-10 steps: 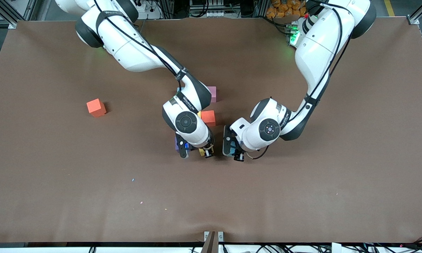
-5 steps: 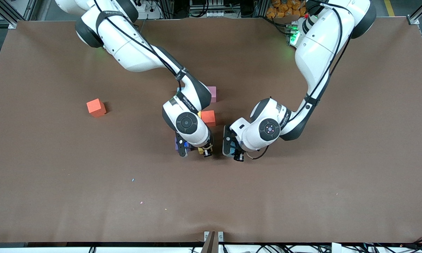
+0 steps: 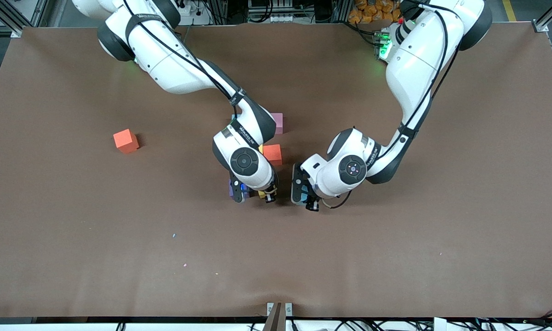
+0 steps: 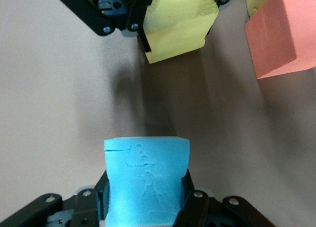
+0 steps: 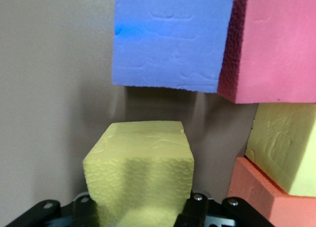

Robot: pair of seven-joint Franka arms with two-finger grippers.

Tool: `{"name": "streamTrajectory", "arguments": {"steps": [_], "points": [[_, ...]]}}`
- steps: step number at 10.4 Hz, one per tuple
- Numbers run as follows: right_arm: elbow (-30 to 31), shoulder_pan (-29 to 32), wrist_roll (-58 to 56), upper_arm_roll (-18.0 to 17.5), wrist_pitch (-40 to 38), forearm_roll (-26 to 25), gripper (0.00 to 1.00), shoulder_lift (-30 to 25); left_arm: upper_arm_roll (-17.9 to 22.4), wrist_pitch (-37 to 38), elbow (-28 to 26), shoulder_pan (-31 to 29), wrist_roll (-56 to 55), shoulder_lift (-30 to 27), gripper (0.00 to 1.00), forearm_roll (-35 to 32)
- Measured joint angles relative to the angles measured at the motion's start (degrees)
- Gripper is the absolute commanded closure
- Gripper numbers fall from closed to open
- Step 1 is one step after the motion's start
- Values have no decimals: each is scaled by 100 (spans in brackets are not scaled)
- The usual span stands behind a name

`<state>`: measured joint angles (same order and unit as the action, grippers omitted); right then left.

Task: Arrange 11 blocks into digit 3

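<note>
My right gripper [image 3: 253, 196] is shut on a yellow cube [image 5: 140, 170] and holds it low beside a purple cube [image 5: 170, 37]. Next to the purple cube sit a pink cube [image 5: 274, 47], a second yellow cube [image 5: 286, 145] and an orange-red cube [image 5: 266, 197]. My left gripper [image 3: 304, 198] is shut on a light blue cube [image 4: 146, 180], close beside the right gripper. The left wrist view shows the held yellow cube [image 4: 177, 22] just ahead. In the front view the arms hide most of the cluster. A red-orange cube [image 3: 272, 154] and a pink cube [image 3: 278, 123] show.
A lone red-orange cube [image 3: 125, 140] sits apart toward the right arm's end of the table. The brown table [image 3: 395, 257] is bare nearer the front camera, with only a few small specks [image 3: 173, 235].
My right gripper has shifted slightly with the yellow cube toward the cluster. The left arm has not moved.
</note>
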<state>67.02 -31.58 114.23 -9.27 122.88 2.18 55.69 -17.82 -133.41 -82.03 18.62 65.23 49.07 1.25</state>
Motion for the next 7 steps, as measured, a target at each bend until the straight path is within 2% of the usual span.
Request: {"name": "streamTrajectory", "arguments": {"steps": [3,7], "points": [[282,39,10,21,176,246,100,-159,0,0,0,0,-1,0,100,0],[722,69,11,51,468,317,100,-326,0,0,0,0,-3,0,100,0]]}}
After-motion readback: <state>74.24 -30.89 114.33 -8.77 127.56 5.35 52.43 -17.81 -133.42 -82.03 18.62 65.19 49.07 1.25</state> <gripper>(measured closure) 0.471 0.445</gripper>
